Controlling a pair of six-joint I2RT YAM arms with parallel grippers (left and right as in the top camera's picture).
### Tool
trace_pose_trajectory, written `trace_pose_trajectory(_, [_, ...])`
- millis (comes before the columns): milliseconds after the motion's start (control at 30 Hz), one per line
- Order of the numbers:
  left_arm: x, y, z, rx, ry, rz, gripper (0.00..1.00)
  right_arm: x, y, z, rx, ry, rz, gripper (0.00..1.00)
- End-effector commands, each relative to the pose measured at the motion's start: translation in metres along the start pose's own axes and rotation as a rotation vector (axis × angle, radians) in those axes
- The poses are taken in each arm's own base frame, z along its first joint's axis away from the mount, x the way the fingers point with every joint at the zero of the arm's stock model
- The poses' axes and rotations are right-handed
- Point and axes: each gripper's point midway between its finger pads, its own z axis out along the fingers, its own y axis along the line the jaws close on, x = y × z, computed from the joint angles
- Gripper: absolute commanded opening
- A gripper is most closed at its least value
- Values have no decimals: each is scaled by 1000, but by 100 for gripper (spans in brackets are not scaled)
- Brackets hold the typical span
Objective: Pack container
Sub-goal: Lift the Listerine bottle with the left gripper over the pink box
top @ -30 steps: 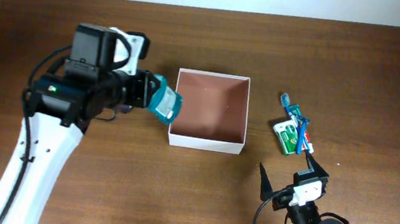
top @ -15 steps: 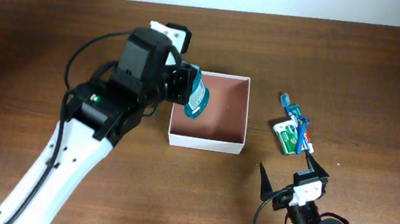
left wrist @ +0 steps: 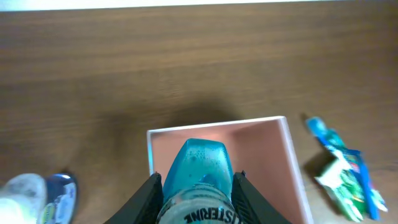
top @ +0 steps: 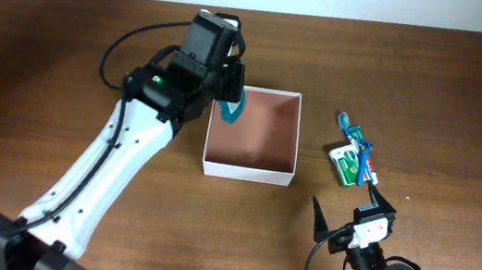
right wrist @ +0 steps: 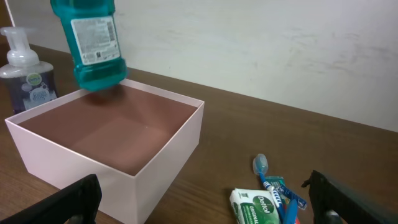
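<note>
Container (top: 248, 171): one. Left gripper (left wrist: 198, 199) pinches one mouthwash bottle (right wrist: 89, 43); right gripper (top: 347, 214) spread. One pump bottle (right wrist: 26, 78) shows in wrist views only.

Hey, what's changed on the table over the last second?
The left gripper, holding the mouthwash bottle throughout, carried it from beside the container's left wall to above its far left corner, where it now hangs roughly upright. Nothing was let go. The container, toothbrush, green packet and the open right gripper stayed put.
</note>
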Motion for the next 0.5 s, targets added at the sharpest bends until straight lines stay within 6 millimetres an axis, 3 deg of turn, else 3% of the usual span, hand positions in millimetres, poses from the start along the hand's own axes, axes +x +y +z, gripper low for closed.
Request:
trace_pose_trajectory(0, [-21, 2, -2, -48, -72, -10, 1, 3, -1, 0, 4, 8, -3, 99])
trace_pose_trajectory(267, [-15, -8, 20, -60, -60, 10, 1, 3, -1, 0, 4, 8, -3, 99])
trace_pose_trajectory(467, [-10, -4, 33, -153, -70, 34, 1, 3, -1, 0, 4, 8, -3, 99])
